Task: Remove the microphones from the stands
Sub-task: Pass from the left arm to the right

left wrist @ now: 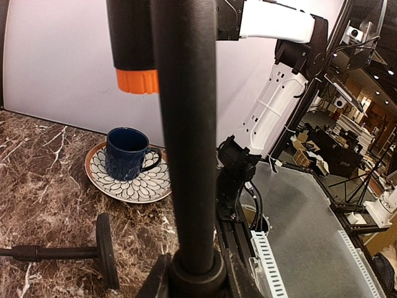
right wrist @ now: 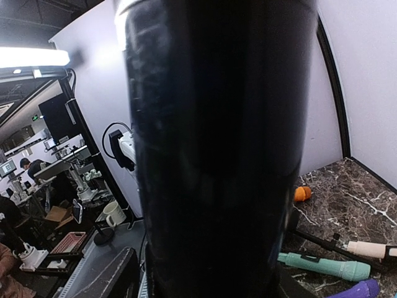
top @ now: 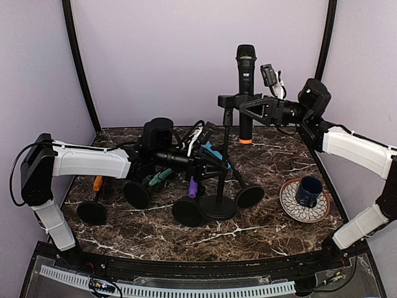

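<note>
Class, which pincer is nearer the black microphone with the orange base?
Right. The right pincer straddles the black microphone body; the left pincer grips the black stand pole well below it.

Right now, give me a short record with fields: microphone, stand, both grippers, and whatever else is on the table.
stand: upright on marble table
microphone: black, upright in the stand's clip, orange ring at bottom
left gripper: shut on the stand's pole, low down
right gripper: straddles the microphone body; grip unclear
task status: microphone not yet removed
others: blue mug on patterned saucer, toppled stands, coloured microphones
</note>
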Robot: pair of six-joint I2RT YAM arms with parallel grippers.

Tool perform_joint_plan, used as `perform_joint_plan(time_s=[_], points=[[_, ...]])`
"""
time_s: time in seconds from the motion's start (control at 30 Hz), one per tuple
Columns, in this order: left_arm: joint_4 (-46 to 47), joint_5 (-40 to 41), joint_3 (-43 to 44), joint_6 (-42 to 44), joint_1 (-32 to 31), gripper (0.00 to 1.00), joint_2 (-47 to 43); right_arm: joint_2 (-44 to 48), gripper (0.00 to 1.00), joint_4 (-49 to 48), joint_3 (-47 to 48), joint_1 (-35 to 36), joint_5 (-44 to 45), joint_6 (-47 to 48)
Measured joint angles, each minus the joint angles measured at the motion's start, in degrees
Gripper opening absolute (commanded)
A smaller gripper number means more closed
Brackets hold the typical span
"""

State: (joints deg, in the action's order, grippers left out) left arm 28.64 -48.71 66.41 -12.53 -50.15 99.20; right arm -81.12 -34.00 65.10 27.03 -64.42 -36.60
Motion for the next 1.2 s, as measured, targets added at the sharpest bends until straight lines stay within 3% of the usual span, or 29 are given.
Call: perform_joint_plan(time_s=[0.23,0.67,0.73,0.83,0.93,1.07,1.2], points=[[-0.7,-0.2,0.1,0.6,0.0,0.00,0.0,-0.6,0.60,-2.9,0.0,0.0,0.1,-1.9],[-2.3,0.6,0.2,3.0,0.0,0.01,0.0,-1.2,0.17,-4.2,0.0,0.0,1.3,-2.1],[-2.7,1.4,0.2,3.5,0.0,0.15,0.0,-1.1,0.12,-3.5,0.0,0.0,1.6,-1.3],[-3.6,3.1,0.2,4.3,0.0,0.48,0.0,-0.8,0.06,-2.0,-0.3,0.0,2.8,0.5],[-3.8,5.3,1.2,5.5,0.0,0.70,0.1,-0.3,0.05,-0.5,-1.3,0.0,4.2,2.3],[-3.0,9.3,3.0,6.9,0.1,0.84,0.1,0.0,0.04,2.1,-2.3,0.0,7.0,5.4],[-3.1,13.2,2.4,7.4,0.5,0.89,-0.7,0.0,0.04,3.1,-2.3,0.0,9.7,7.6]])
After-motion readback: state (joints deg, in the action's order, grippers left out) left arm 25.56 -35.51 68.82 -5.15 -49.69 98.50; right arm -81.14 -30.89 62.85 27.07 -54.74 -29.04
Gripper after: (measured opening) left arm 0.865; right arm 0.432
